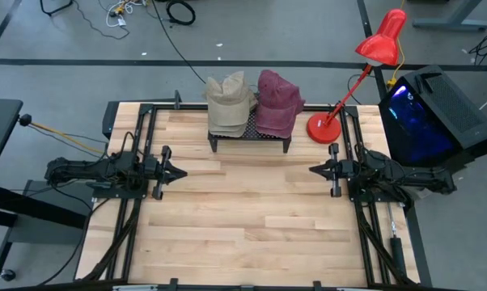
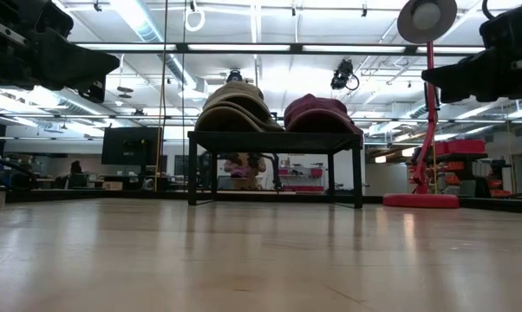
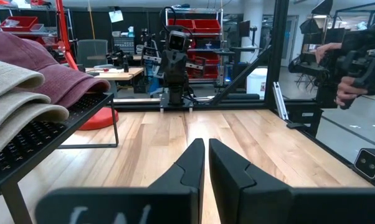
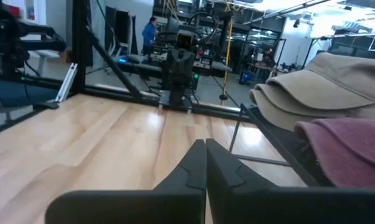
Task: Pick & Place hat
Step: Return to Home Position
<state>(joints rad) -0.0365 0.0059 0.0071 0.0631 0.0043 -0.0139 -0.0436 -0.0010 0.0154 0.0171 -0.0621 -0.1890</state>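
A grey floor [image 1: 57, 56] is spreading around the rig, with loose cables [image 1: 122, 14] lying on it beyond the far edge. The low view is showing a workshop ceiling hung with strip lights. In the right wrist view, a person in a blue top [image 4: 150, 28] is standing far back in the room.

The pale wooden worktop [image 1: 243, 226] is sitting inside a black frame [image 1: 130, 242]. A dark computer case [image 1: 434, 113], glowing blue, is standing just off the far right corner.

A black mesh shelf [image 1: 250, 141] is standing on thin legs at the middle of the far edge. A red desk lamp [image 1: 324, 128] is resting its round base just beside the shelf, toward the far right corner, and its shade is leaning out past the far edge.

On the shelf, the brown caps [image 1: 230, 105] are sitting stacked on the left half and the red caps [image 1: 277, 105] on the right half, the two piles touching.

The left gripper [image 1: 181, 171] is hanging near the left edge, its fingers drawn together on nothing. The right gripper [image 1: 311, 170] is hanging near the right edge, its fingers pressed together likewise. They are pointing inward at each other, clear of the shelf.
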